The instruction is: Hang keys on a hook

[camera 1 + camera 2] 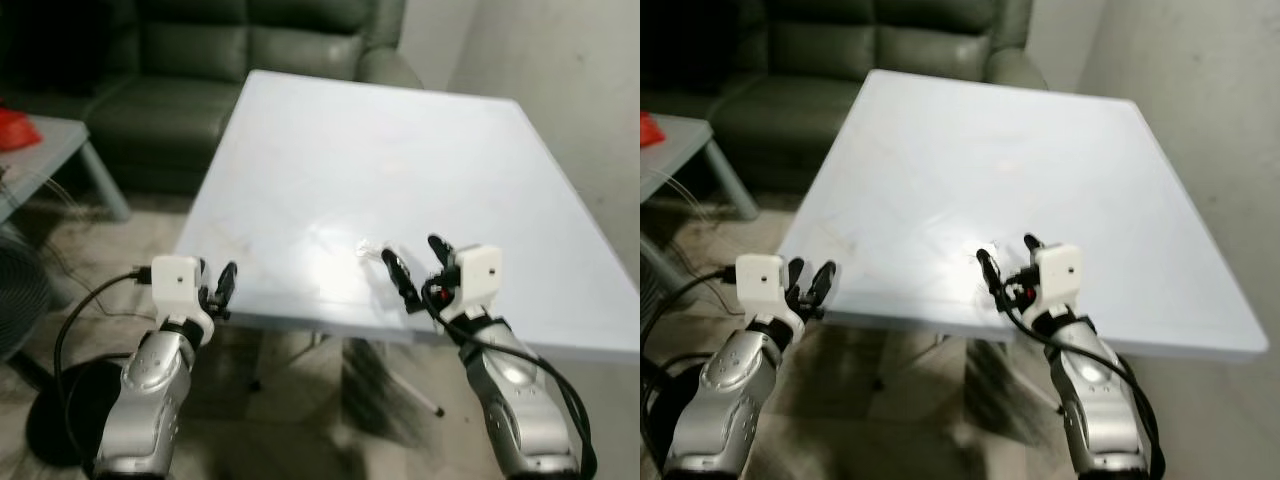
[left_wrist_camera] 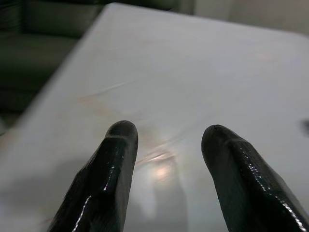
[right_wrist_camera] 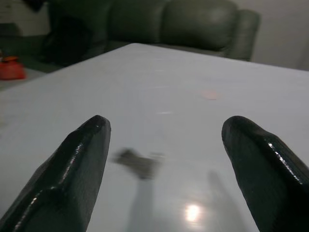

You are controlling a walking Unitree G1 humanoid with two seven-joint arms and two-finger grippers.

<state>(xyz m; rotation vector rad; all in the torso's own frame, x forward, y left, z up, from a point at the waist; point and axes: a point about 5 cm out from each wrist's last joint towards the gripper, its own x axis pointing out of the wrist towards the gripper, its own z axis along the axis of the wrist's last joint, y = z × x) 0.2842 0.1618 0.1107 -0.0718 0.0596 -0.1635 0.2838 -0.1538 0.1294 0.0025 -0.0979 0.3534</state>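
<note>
A small shiny set of keys [image 1: 368, 247] lies on the white table [image 1: 380, 150] near its front edge. In the right wrist view the keys [image 3: 137, 163] appear as a dark blurred shape on the tabletop between and ahead of the fingers. My right gripper [image 1: 418, 262] hovers open over the front edge, just right of the keys and holding nothing. My left gripper [image 1: 215, 285] is open at the table's front left corner, its fingers [image 2: 116, 164] pointing across the bare tabletop.
A dark green sofa [image 1: 250, 50] stands behind the table. At the far left, a grey side table [image 1: 60, 150] carries a red object [image 1: 15, 128]. A plain wall [image 1: 580, 90] runs along the right. A black cable [image 1: 70, 320] loops beside my left arm.
</note>
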